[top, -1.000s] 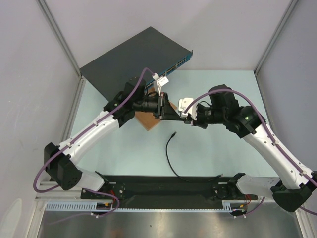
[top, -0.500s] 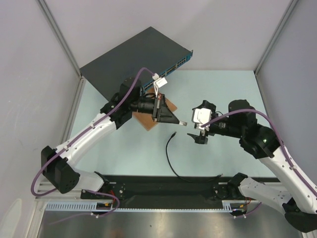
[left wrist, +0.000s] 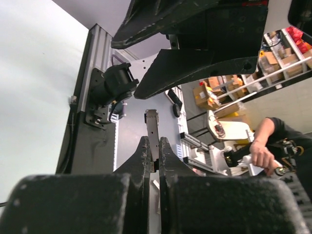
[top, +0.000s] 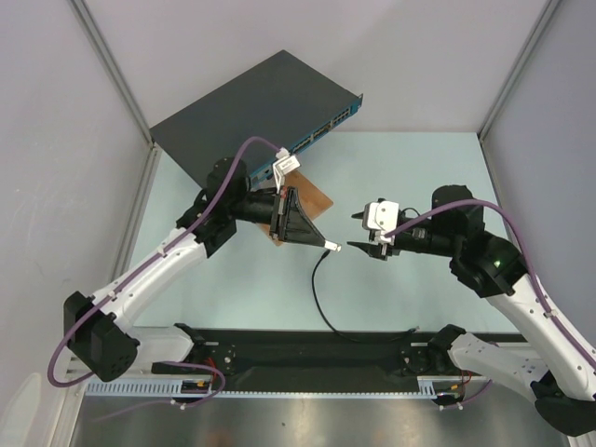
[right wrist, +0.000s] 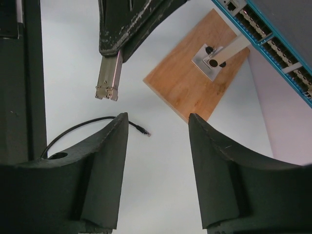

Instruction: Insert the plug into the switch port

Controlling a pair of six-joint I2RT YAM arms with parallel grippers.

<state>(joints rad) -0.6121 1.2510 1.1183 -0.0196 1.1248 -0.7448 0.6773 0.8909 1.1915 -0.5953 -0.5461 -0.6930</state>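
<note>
so, plug (top: 324, 252) near left pincer (top: 318, 242)

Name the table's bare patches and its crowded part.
Bare: the far right corner between switch and right arm; the near strip left of the cable. Crowded: the middle, round left hand, right hand, wooden board and plug.
</note>
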